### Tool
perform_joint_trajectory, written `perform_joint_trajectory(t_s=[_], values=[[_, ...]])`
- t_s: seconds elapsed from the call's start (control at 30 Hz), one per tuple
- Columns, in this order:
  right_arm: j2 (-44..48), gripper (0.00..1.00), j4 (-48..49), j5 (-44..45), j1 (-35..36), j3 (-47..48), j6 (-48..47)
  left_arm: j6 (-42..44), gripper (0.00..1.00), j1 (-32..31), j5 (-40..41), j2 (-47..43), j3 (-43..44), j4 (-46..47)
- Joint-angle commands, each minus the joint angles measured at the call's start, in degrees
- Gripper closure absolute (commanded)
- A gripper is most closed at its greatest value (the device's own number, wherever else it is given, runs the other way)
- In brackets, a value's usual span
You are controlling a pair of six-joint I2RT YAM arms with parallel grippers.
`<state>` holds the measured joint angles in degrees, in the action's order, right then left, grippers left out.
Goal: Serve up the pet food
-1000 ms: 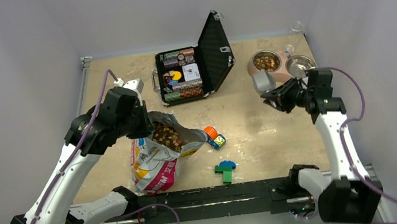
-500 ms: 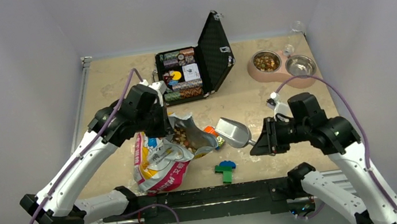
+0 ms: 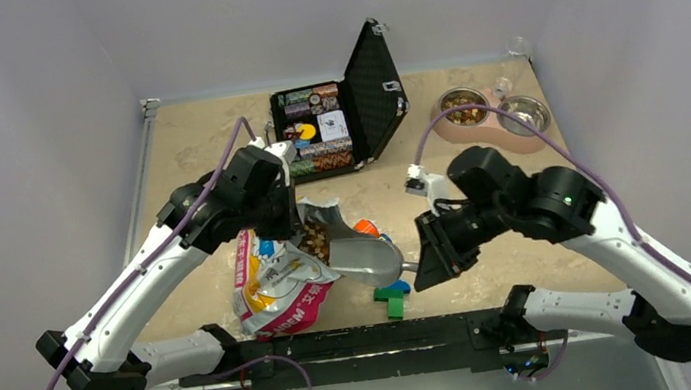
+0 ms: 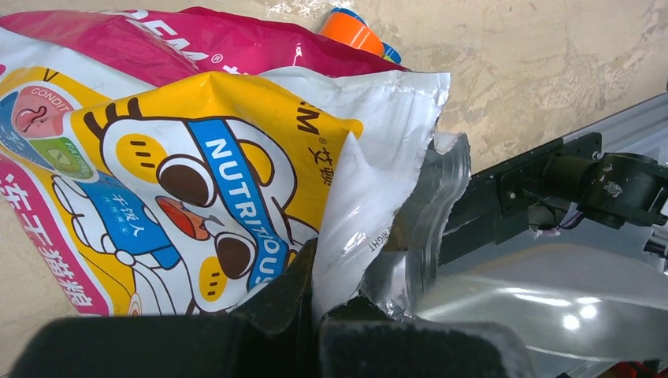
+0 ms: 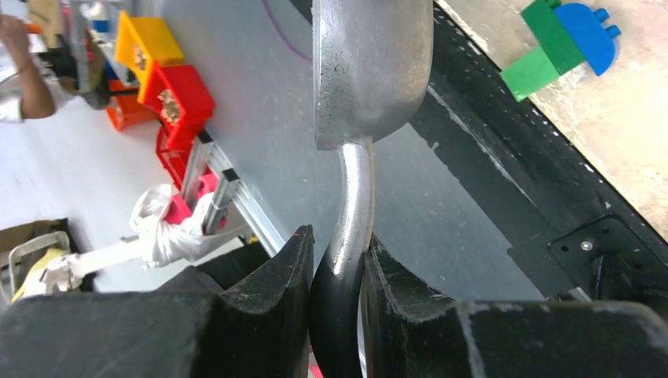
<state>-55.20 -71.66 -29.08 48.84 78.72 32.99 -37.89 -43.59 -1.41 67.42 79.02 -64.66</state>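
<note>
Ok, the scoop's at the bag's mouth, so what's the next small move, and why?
Probably push the scoop into the bag and dig under the pet food. The right gripper has its handle clamped, its head sits at the mouth, and the left gripper pinches the bag's edge open.

The bag (image 4: pixel 197 157) is pink, yellow and white, the pet food (image 3: pixel 316 243) brown, the scoop (image 5: pixel 370 63) silver.
</note>
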Motion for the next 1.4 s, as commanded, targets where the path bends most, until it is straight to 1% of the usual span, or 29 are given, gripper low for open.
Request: perform_joint_trajectory(t_s=[0.0, 0.07, 0.13, 0.23, 0.33, 0.4, 0.47, 0.53, 0.63, 0.67, 0.8, 0.9, 0.93, 0.97, 1.0, 1.03, 1.07, 1.1, 1.17, 1.2, 1.23, 1.27, 1.3, 1.37], values=[[-6.8, 1.00, 3.1, 5.7, 3.1, 0.3, 2.1, 0.1, 1.00, -1.9, -6.0, -2.0, 3.7, 2.9], [-12.0, 1.00, 3.0, 9.4, 3.1, 3.3, 3.0, 0.1, 1.00, -2.7, -6.7, -2.1, 3.6, 3.3], [-18.3, 1.00, 1.2, 13.2, 3.1, 9.2, 3.0, -0.5, 1.00, -3.5, -7.2, -2.5, 2.9, 3.4], [-30.2, 1.00, -6.3, 18.5, 3.1, 21.8, 0.0, -1.5, 1.00, -4.2, -7.3, -3.2, 1.2, 3.8], [-40.7, 1.00, -16.5, 27.3, 3.2, 33.6, -3.9, -2.5, 1.00, -4.3, -7.6, -3.7, 0.2, 4.7], [-42.7, 1.00, -19.1, 31.8, 3.3, 34.0, -5.7, -2.5, 1.00, -4.2, -7.8, -3.7, 0.5, 5.5], [-42.3, 1.00, -17.7, 34.5, 3.2, 31.0, -7.2, -2.4, 1.00, -4.3, -7.3, -3.8, 0.8, 6.1], [-43.1, 1.00, -15.4, 34.3, 3.2, 28.1, -9.0, -2.6, 1.00, -4.2, -6.3, -4.3, 0.2, 7.2], [-47.8, 1.00, -9.7, 27.2, 4.3, 26.7, -10.4, -3.6, 1.00, -4.2, -5.1, -6.4, -2.8, 11.2], [-50.3, 1.00, -8.0, 25.3, 5.0, 27.7, -10.6, -3.8, 1.00, -4.2, -5.2, -7.4, -4.0, 12.9], [-59.8, 1.00, -2.5, 12.9, 6.1, 36.3, -11.0, -3.1, 1.00, -4.3, -4.5, -10.1, -6.8, 17.1], [-62.5, 1.00, 2.7, 4.6, 5.5, 38.5, -10.5, -3.1, 1.00, -4.2, -3.1, -10.9, -7.3, 18.3], [-61.4, 1.00, 6.0, 0.5, 5.0, 36.6, -10.3, -3.2, 1.00, -4.2, -2.8, -11.2, -7.4, 18.7], [-59.2, 1.00, 10.9, -4.5, 4.1, 31.2, -9.2, -3.2, 1.00, -4.2, -2.4, -11.5, -7.4, 19.2], [-55.4, 1.00, 17.8, -9.9, 2.8, 26.8, -7.4, -3.3, 1.00, -4.2, -1.8, -12.0, -7.6, 19.5], [-50.0, 1.00, 25.2, -15.5, 1.4, 17.9, -4.7, -3.4, 1.00, -4.2, -0.7, -12.7, -7.8, 19.9], [-46.2, 1.00, 33.7, -21.3, -0.4, 11.5, -2.0, -3.4, 1.00, -4.3, 0.0, -13.7, -8.2, 20.3], [-42.5, 1.00, 44.2, -26.1, -2.2, 5.2, 1.5, -3.3, 1.00, -4.2, 1.1, -14.8, -8.8, 20.9], [-36.7, 1.00, 57.9, -34.4, -6.1, -4.8, 9.4, -3.4, 1.00, -4.2, 4.0, -17.1, -10.4, 22.7], [-34.3, 1.00, 61.5, -37.3, -7.7, -8.6, 11.6, -3.5, 1.00, -4.1, 5.1, -18.4, -11.2, 23.4], [-32.4, 1.00, 67.6, -39.7, -9.0, -11.5, 14.7, -3.9, 1.00, -4.1, 6.2, -19.4, -11.9, 23.8], [-30.8, 1.00, 69.5, -41.5, -10.1, -13.7, 15.6, -4.0, 1.00, -4.1, 7.2, -20.4, -12.5, 24.0], [-29.7, 1.00, 68.5, -42.3, -11.0, -14.9, 14.5, -4.2, 1.00, -4.2, 8.3, -21.2, -13.1, 24.3], [-28.6, 1.00, 61.4, -42.2, -12.6, -15.8, 8.9, -4.5, 1.00, -4.1, 10.4, -22.7, -13.8, 24.4]])
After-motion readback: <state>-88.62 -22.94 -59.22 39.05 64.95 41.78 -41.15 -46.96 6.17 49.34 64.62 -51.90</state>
